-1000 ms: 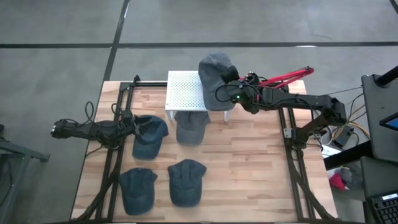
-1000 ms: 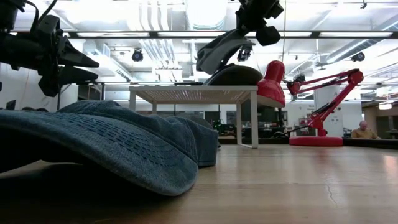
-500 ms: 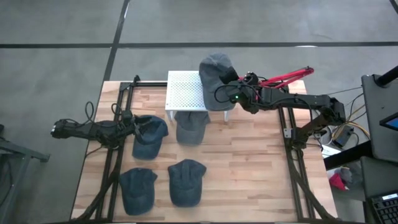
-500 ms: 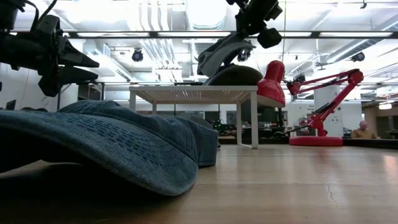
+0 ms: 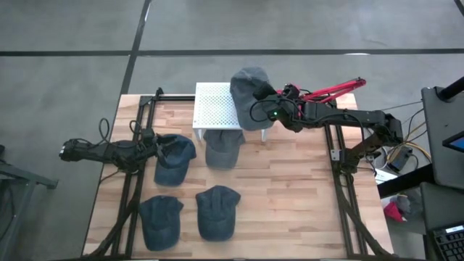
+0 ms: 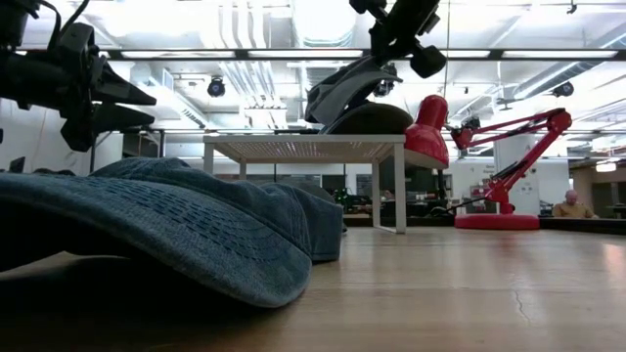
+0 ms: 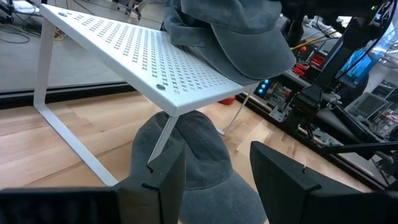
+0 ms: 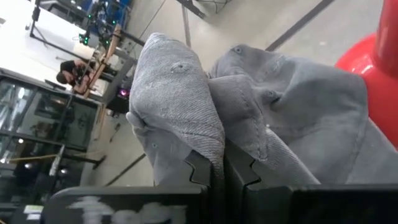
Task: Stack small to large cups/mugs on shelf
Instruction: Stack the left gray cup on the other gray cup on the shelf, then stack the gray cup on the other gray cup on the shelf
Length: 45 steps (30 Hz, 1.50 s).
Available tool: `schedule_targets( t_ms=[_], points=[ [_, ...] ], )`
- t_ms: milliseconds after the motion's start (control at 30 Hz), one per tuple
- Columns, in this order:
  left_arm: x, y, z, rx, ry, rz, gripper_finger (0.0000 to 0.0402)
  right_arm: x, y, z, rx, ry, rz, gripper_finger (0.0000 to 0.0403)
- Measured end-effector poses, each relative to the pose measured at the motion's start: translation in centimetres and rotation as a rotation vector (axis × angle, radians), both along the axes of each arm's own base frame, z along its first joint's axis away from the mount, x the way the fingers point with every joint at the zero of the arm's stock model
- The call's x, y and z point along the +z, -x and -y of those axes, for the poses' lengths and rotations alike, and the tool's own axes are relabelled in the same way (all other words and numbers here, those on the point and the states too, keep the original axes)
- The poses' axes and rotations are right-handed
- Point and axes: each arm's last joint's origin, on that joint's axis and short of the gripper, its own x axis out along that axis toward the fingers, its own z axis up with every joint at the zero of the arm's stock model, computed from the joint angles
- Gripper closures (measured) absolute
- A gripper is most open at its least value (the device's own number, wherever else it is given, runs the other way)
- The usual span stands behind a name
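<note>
A white perforated rack stands at the table's far edge. A grey cap lies on the rack's right end. My right gripper is shut on a second grey cap and holds it just above the first, also seen in the low view. Another grey cap lies half under the rack. Three dark blue caps rest on the table. My left gripper is open, well above the table at the left of the nearest blue cap, facing the rack. My right gripper pinches a bunched fold of the held cap's crown between its two fingers. It comes from the table's right, slanting down. The cap is off the rack and droops on both sides of the fingers; I cannot tell whether its lower edge touches the cap beneath.
A red desk lamp stands off the table's far right corner, close behind my right arm. Black frame rails run along the table's left and right sides. Bare planks lie on the near right part of the table.
My right gripper has barely moved and still holds the grey cap. The cap's hanging edge now lies more level above the cap on the rack.
</note>
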Motion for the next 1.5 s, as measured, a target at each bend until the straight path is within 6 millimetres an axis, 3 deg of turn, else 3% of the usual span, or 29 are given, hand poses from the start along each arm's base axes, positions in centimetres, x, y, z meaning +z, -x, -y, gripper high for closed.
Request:
schedule_targets(
  t_ms=[600,933,1133,1500],
  points=[
    [0.1,0.0,0.0,0.000,0.001,0.007,0.0220,0.1,0.3,0.2,0.060,0.055,-0.156,0.0389],
    [0.1,0.0,0.0,-0.001,0.002,0.012,0.0220,0.0,0.5,0.4,0.060,0.057,-0.187,0.0302],
    [0.2,0.0,0.0,-0.001,0.005,0.026,0.0220,-0.2,1.6,0.2,0.076,0.029,-0.273,0.0253],
    [0.3,0.0,0.0,0.000,0.006,0.034,0.0220,1.9,4.4,-0.3,0.090,0.051,-0.293,0.0238]
  ],
)
